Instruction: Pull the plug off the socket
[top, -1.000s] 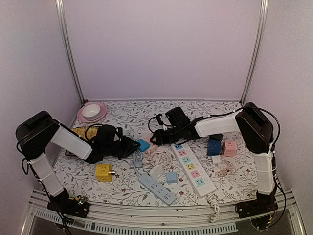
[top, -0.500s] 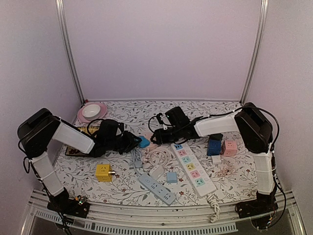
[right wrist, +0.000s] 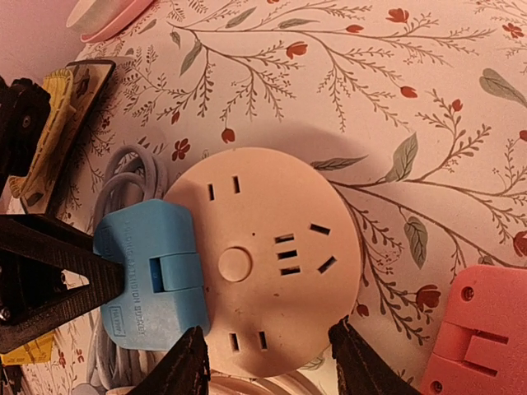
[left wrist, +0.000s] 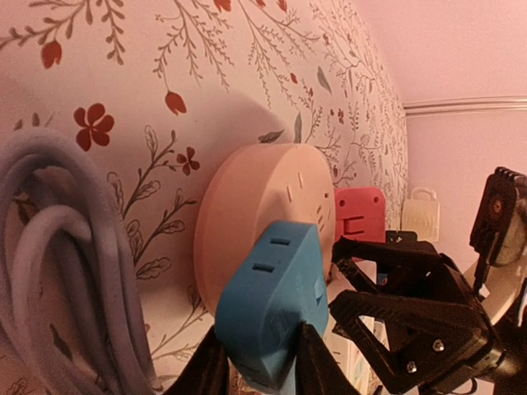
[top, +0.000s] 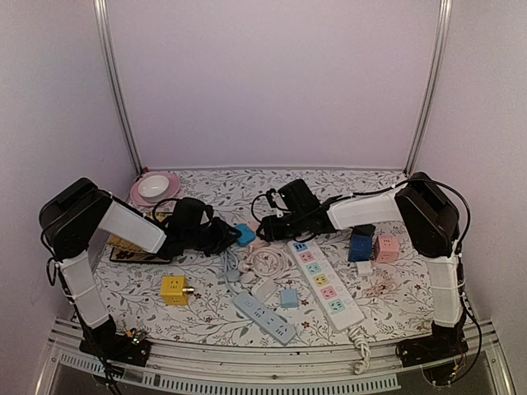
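Note:
A blue plug point(left wrist: 276, 300) sits on the face of a round pale-pink socket point(left wrist: 247, 214) that lies on the flowered tablecloth. My left gripper point(left wrist: 262, 366) is shut on the blue plug, one finger on each side. In the right wrist view the plug point(right wrist: 148, 276) covers the left edge of the socket point(right wrist: 272, 255). My right gripper point(right wrist: 272, 366) is shut on the socket, with a finger against each side of the disc. From above, the plug point(top: 244, 235) lies between the left gripper point(top: 230, 234) and the right gripper point(top: 265, 230) at mid-table.
A coiled grey cable point(left wrist: 58, 271) lies just left of the socket. A red-pink adapter point(right wrist: 482, 337) lies to its right. Nearer the front are a yellow cube point(top: 173, 290), two power strips point(top: 324, 281) point(top: 263, 317) and blue and pink cubes point(top: 360, 245). A pink plate point(top: 169, 191) stands back left.
My left arm has swung toward the back and right, carrying its gripper and the blue plug slightly that way. The right arm and socket have stayed put.

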`<move>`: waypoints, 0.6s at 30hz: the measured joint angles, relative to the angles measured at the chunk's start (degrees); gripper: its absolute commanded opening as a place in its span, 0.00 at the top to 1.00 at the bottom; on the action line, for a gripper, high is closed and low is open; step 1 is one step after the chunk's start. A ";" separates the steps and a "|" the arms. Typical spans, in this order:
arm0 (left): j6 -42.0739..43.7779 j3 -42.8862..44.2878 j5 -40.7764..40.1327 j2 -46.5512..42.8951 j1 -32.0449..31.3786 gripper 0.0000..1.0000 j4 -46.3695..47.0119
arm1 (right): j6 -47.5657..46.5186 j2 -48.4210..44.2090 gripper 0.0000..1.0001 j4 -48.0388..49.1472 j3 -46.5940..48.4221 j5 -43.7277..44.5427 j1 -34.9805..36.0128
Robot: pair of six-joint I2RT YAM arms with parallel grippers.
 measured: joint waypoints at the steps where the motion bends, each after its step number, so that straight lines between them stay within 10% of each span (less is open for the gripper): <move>1: -0.17 0.02 0.04 0.00 0.02 0.74 0.26 | 0.00 0.00 0.47 -0.07 0.00 0.17 0.00; 12: -3.98 0.07 2.73 1.95 -0.20 0.62 8.90 | 0.00 0.04 0.48 -0.33 0.02 0.09 0.50; 18: -6.27 0.02 4.15 4.24 -0.17 0.75 12.57 | 0.00 0.04 0.48 -0.57 0.02 0.02 0.81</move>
